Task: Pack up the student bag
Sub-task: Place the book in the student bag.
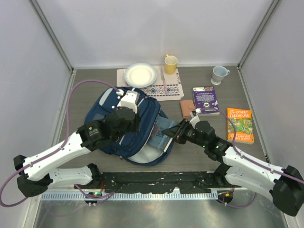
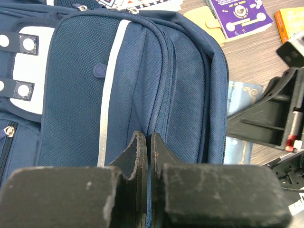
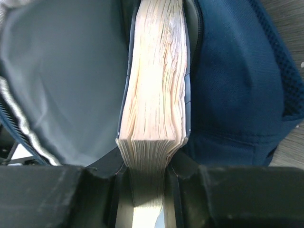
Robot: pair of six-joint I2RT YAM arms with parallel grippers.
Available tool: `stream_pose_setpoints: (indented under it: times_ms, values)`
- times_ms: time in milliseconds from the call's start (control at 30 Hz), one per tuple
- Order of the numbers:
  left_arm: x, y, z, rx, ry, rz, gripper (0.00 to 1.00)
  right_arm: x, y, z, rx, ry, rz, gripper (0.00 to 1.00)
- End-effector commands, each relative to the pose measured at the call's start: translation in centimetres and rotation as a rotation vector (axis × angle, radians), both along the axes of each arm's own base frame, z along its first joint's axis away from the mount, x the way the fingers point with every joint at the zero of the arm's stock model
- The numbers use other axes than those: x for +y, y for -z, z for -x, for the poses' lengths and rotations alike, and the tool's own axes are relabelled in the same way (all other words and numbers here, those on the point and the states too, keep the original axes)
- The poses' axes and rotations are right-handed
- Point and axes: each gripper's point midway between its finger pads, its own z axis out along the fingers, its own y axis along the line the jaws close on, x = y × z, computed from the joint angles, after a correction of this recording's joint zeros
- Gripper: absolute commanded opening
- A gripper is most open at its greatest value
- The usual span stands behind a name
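Clenched right claw (image 3: 146,164) gripped a book (image 3: 154,80) half inside the student bag (image 1: 153,113), which lay mid-table; left claw (image 2: 145,142) pinched the bag's front pocket. Book corner could jam against the fabric if that pinch slipped.

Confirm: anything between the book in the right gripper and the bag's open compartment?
Nothing visible. The book, clamped in the right gripper, has its far end inside the student bag, between the grey lining and the navy wall.
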Motion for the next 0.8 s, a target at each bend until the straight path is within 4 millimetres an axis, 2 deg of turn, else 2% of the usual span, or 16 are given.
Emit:
stream_pose_setpoints:
  times_ms: [0,33,67,100,133,167,233,267,300,333,400,467,533,600,633,767]
  values:
    - [-1.3,-4.3,-1.2,-0.093,-0.030,0.179,0.00,3.2,-8.7,-1.5,-0.213,-0.027,-0.192,0.01]
    - [-1.3,-4.3,-1.2,-0.092,-0.029,0.180,0.00,3.7,-9.3,-1.6,-0.238,-0.033,-0.215,0.01]
    - [-1.3,-4.3,-1.2,-0.093,-0.029,0.181,0.00,4.7,-8.0,-1.8,-0.201,-0.044,-0.209,0.01]
    - [-1.4,-4.3,-1.1,-0.092,-0.025,0.184,0.00,5.1,-7.9,-2.0,-0.203,-0.036,-0.219,0.01]
    - [-1.5,-4.4,-1.1,-0.092,-0.023,0.185,0.00,5.6,-8.8,-2.2,-0.230,-0.036,-0.259,0.01]
    - [-1.4,-4.5,-1.1,-0.094,-0.023,0.187,0.00,6.6,-7.7,-2.4,-0.208,-0.046,-0.253,0.01]
    - [-1.5,-4.3,-1.1,-0.092,-0.019,0.178,0.00,7.7,-9.2,-2.7,-0.250,-0.049,-0.298,0.01]
    - [-1.4,-4.3,-1.2,-0.092,-0.021,0.177,0.00,8.2,-9.3,-2.9,-0.257,-0.046,-0.301,0.01]
    - [-1.4,-4.3,-1.1,-0.091,-0.021,0.175,0.00,8.8,-8.4,-3.3,-0.251,-0.036,-0.285,0.01]
    - [-1.4,-4.4,-1.1,-0.092,-0.020,0.178,0.00,9.0,-9.2,-3.6,-0.277,-0.027,-0.308,0.01]
    - [-1.4,-4.3,-1.1,-0.091,-0.018,0.179,0.00,9.4,-8.4,-4.4,-0.259,-0.002,-0.312,0.01]
    - [-1.5,-4.3,-1.0,-0.092,-0.009,0.178,0.00,9.6,-9.3,-4.7,-0.267,0.013,-0.358,0.01]
    - [-1.1,-4.5,-1.1,-0.095,-0.020,0.173,0.00,9.3,-9.6,-4.6,-0.274,0.016,-0.357,0.01]
    - [-0.5,-4.5,-1.0,-0.095,-0.030,0.163,0.00,8.7,-8.6,-4.4,-0.259,0.025,-0.299,0.01]
    - [-0.2,-4.6,-0.9,-0.100,-0.033,0.167,0.00,7.1,-8.1,-4.5,-0.260,0.083,-0.253,0.01]
    - [0.4,-5.0,-0.7,-0.110,-0.012,0.181,0.00,3.7,-7.8,-4.1,-0.306,0.156,-0.090,0.01]
